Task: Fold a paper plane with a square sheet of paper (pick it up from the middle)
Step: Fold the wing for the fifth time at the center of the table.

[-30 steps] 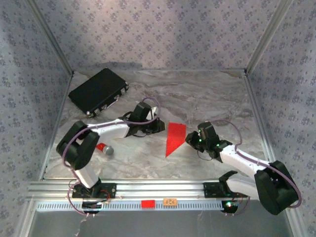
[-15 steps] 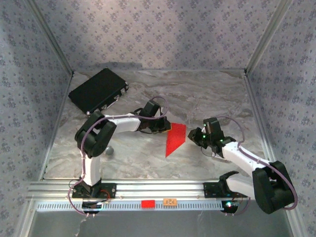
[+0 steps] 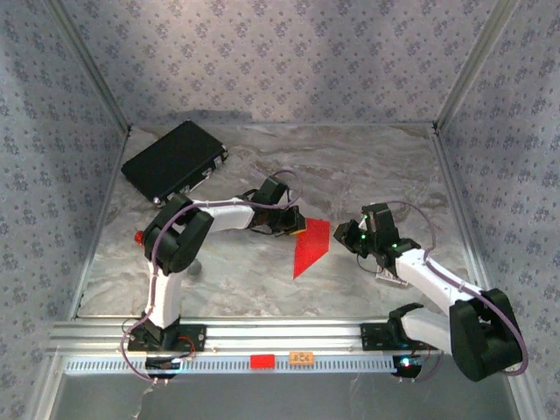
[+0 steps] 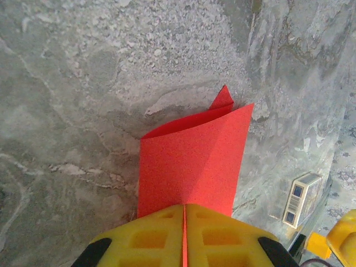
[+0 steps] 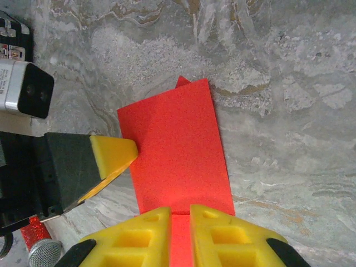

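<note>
Pinching in from the left, the left gripper has its yellow fingers pressed flat together on the edge of the square sheet of paper. On the left wrist camera the red sheet runs straight into the closed seam between them. It is already folded: from above it reads as a red wedge tapering toward the near side, lying mid-table between the two arms. Up close the top layer bows up off the marbled table and a small red corner pokes out past the far edge. Across the paper, the right gripper sits at the opposite edge. On its own camera its jaws stand a narrow slot apart, with red paper showing in the gap, not clamped. The black case lies in the far-left corner, well apart.
</note>
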`<state>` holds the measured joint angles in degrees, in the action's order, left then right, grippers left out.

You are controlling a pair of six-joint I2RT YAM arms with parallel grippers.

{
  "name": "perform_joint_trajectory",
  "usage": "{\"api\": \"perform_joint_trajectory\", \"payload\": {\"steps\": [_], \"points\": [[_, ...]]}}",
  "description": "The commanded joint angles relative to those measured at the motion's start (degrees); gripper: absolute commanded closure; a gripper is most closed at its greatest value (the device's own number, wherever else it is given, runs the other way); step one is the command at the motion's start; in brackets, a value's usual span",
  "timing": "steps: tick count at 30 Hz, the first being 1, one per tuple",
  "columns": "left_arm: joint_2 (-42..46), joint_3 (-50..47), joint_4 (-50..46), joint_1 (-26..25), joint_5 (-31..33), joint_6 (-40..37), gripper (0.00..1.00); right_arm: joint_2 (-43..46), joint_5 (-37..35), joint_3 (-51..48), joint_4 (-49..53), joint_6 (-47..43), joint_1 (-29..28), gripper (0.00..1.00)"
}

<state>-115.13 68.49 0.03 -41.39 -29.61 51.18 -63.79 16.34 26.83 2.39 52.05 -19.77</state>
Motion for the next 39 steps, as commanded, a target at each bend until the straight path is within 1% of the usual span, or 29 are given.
{"api": "perform_joint_trajectory", "payload": {"steps": [1,5,8,11,20,24,27,33,39], "points": [[-0.8,0.4,-0.5,0.3,-1.6,0.8,0.91,0.3,-0.3,0.6,0.9,0.6,0.4,0.82],[-1.4,0.4,-1.3,0.6,-2.0,0.2,0.91,-2.0,0.4,0.4,0.6,0.7,0.4,0.82],[-2.1,0.3,-1.3,1.1,-2.8,0.1,0.91,-4.0,3.8,-0.1,-3.3,0.7,0.3,0.81],[-2.5,0.2,-1.0,1.3,-3.0,0.2,0.91,-6.1,5.9,0.4,-4.9,0.4,0.4,0.81],[-4.1,-2.0,-0.3,1.4,-3.0,0.0,0.93,-14.6,12.5,3.1,-3.7,-0.7,-0.2,0.75],[-4.5,-3.2,-0.4,1.6,-2.7,-0.4,0.93,-15.4,11.9,2.8,-2.5,-0.5,-0.1,0.72],[-4.7,-3.9,-0.3,1.5,-2.5,-0.5,0.93,-15.4,10.5,3.6,-0.4,-0.9,0.0,0.65],[-4.9,-4.1,-0.6,1.6,-2.4,-0.9,0.94,-16.6,9.9,4.1,-0.5,-1.8,0.3,0.65],[-4.6,-3.9,-1.2,1.6,-2.0,-1.1,0.94,-19.0,9.8,8.2,2.9,-6.3,1.9,0.65]]}}
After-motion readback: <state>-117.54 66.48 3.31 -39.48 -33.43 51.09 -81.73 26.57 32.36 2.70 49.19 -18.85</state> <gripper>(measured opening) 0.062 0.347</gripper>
